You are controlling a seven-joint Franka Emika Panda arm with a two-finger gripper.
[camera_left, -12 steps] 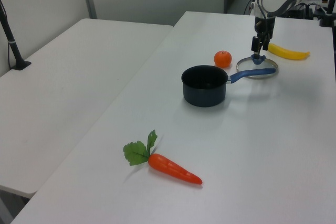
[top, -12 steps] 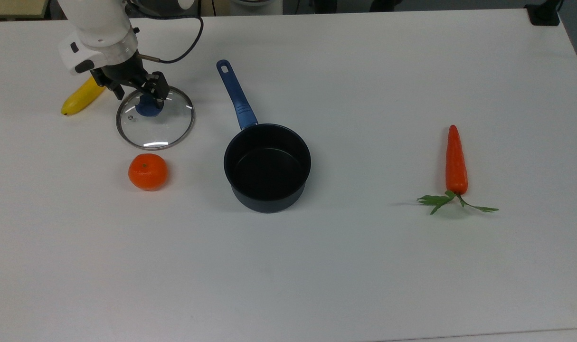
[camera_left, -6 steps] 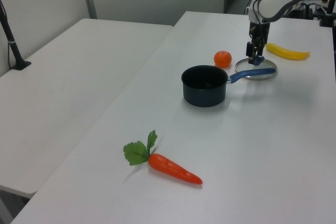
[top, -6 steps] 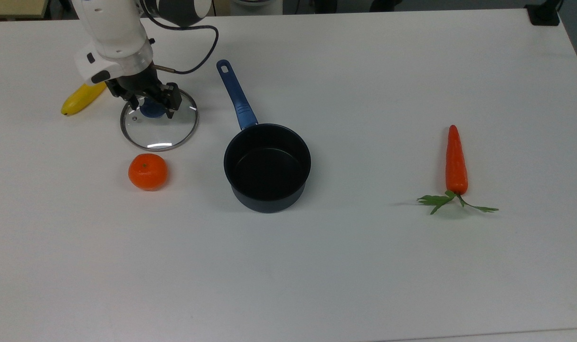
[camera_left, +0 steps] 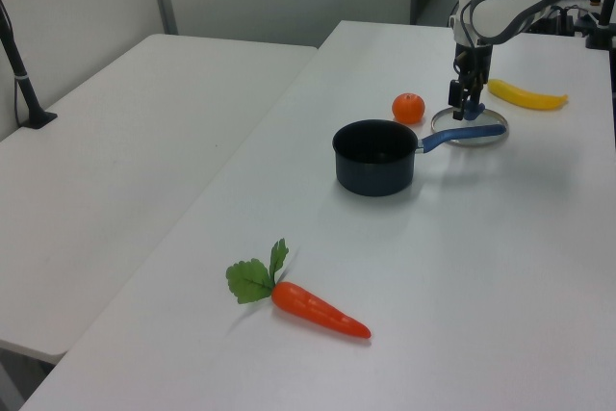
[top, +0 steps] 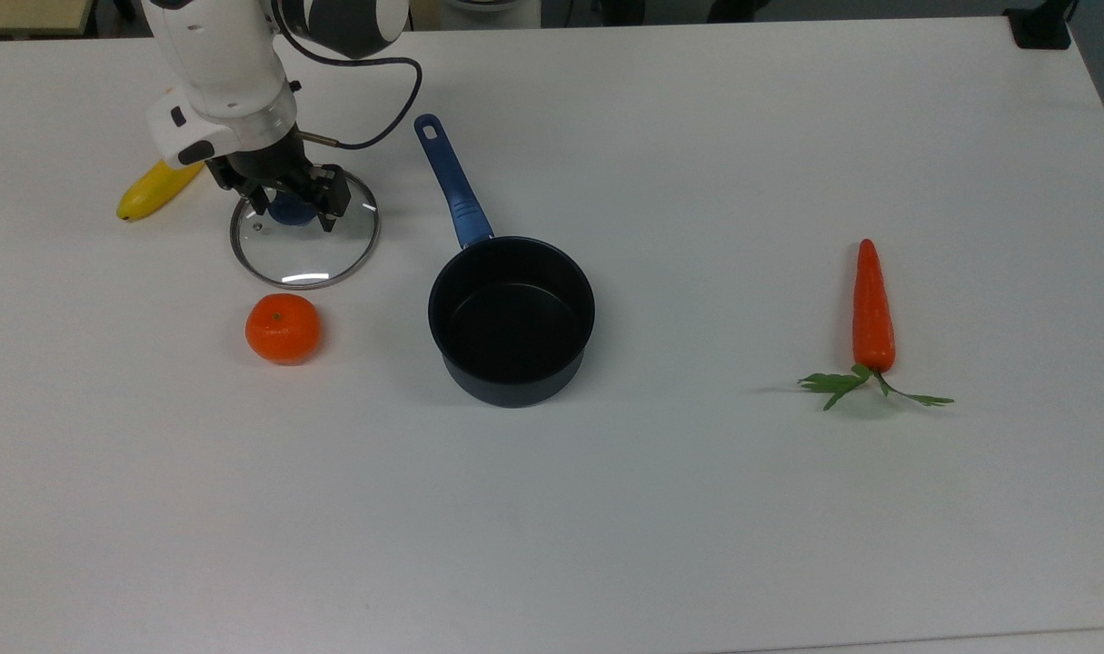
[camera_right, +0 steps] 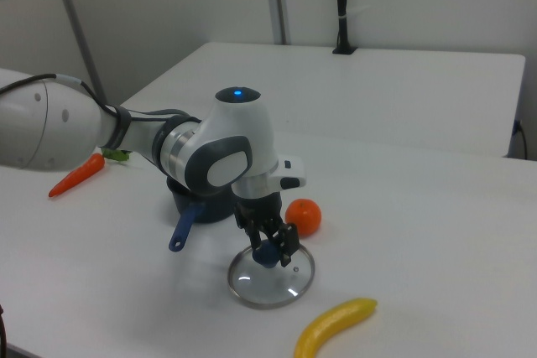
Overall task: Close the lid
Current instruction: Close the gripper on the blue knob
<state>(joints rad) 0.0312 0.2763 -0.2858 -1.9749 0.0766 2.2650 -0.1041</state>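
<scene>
Shifted toward the pot (top: pixel 512 320), the tool (top: pixel 294 210) grips the lid (top: pixel 305 238) by its knob.

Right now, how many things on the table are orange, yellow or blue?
Orange: 2, the tangerine and the carrot
Yellow: 1, the banana
Blue: 2, the pot with its blue handle, and the lid with its blue knob
Total: 5
</scene>
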